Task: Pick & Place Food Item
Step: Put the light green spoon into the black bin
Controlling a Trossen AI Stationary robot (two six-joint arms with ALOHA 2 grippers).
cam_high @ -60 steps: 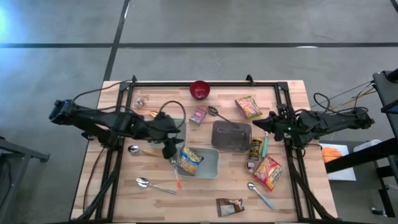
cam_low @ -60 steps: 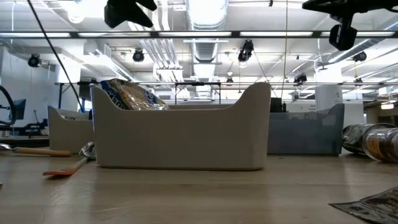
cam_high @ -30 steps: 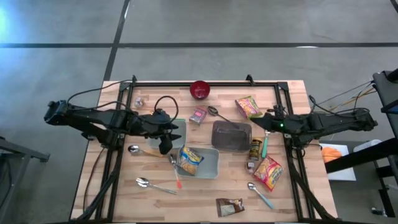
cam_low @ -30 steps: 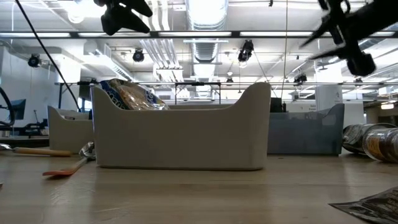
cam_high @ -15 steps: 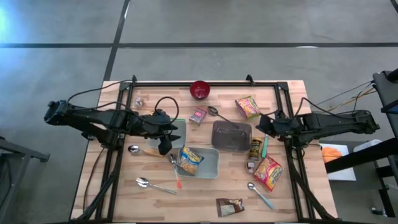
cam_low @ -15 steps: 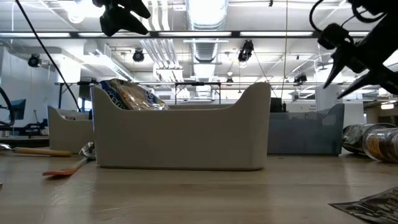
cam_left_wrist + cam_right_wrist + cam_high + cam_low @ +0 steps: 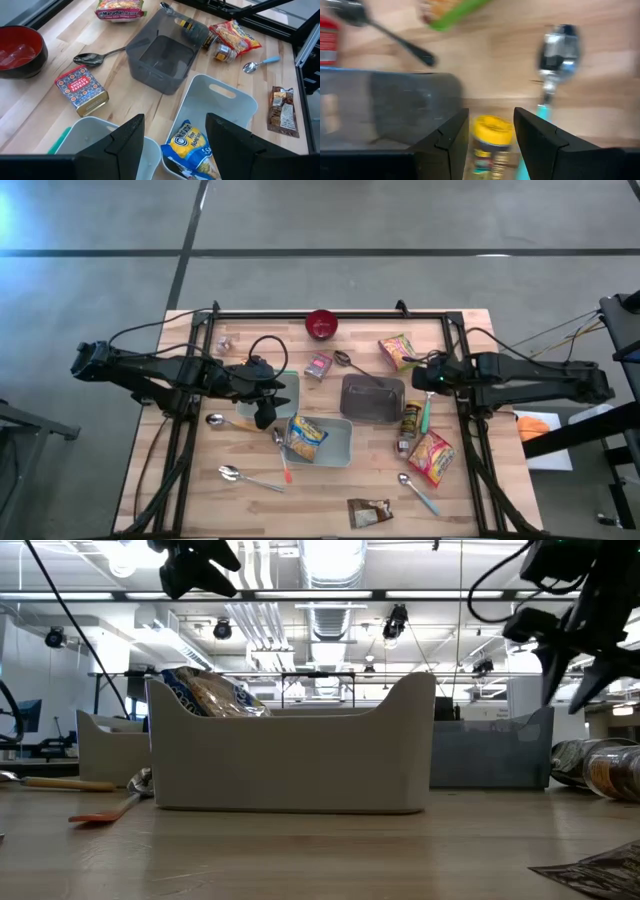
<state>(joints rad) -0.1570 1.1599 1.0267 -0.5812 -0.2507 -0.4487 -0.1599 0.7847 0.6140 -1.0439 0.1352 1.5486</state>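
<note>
High view shows 1 noodle packet [image 7: 305,436] already in the white bin [image 7: 338,448]. Left gripper [image 7: 175,145] hovers above it, fingers apart and empty. Right gripper [image 7: 490,132], fingers parted and empty, hangs over a yellow-capped jar [image 7: 490,142] on the tabletop [image 7: 470,480], likely next. Jar's label is blurred

Floor [image 7: 400,220]: grey concrete, crossed by 1 dark horizontal seam in the upper part of the high frame and 1 diagonal seam at upper left. Bluish glare in the upper left corner. Worktop [image 7: 470,500]: pale wood planks, centre of frame, with a black metal frame [image 7: 330,313] along its edges. Low view: open industrial ceiling, silver ductwork [image 7: 330,620] at top centre, rows of strip lights [image 7: 90,595], hanging black spotlights [image 7: 397,620].
</note>
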